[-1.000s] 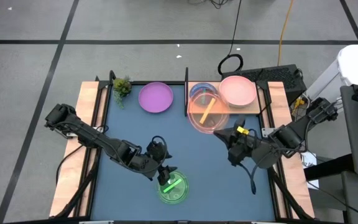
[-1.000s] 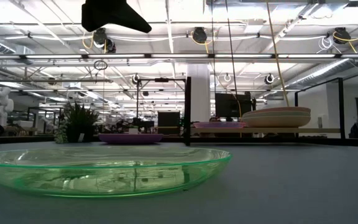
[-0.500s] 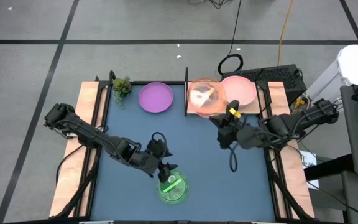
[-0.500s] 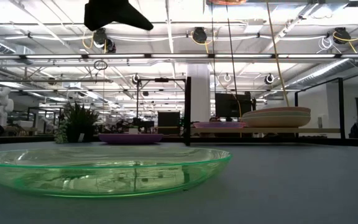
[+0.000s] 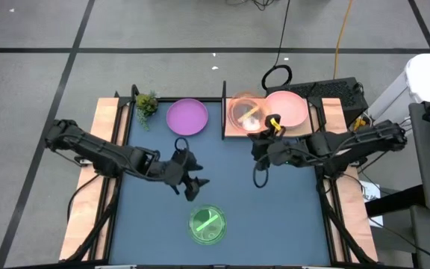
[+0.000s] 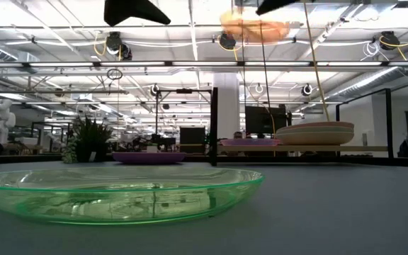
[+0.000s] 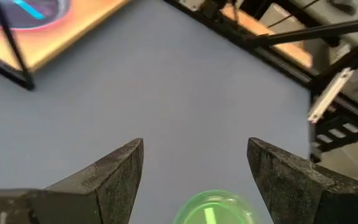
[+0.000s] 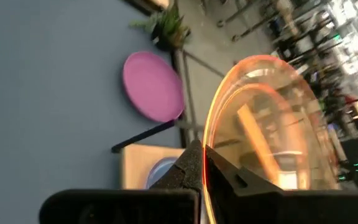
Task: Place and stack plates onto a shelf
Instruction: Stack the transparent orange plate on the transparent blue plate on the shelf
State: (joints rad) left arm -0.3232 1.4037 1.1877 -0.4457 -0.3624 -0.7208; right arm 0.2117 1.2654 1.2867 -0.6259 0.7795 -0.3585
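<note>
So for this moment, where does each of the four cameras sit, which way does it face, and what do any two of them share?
High view: overhead, looking straight down; both arms, left gripper open, right gripper gripping the orange plate over the shelf.
Low view: table height, looking level across; green plate close, arm tips above.
Left wrist view: looks down past its open fingers at the green plate.
Right wrist view: along shut fingers at the orange plate.
Shared: high and right wrist both show the purple plate.
</note>
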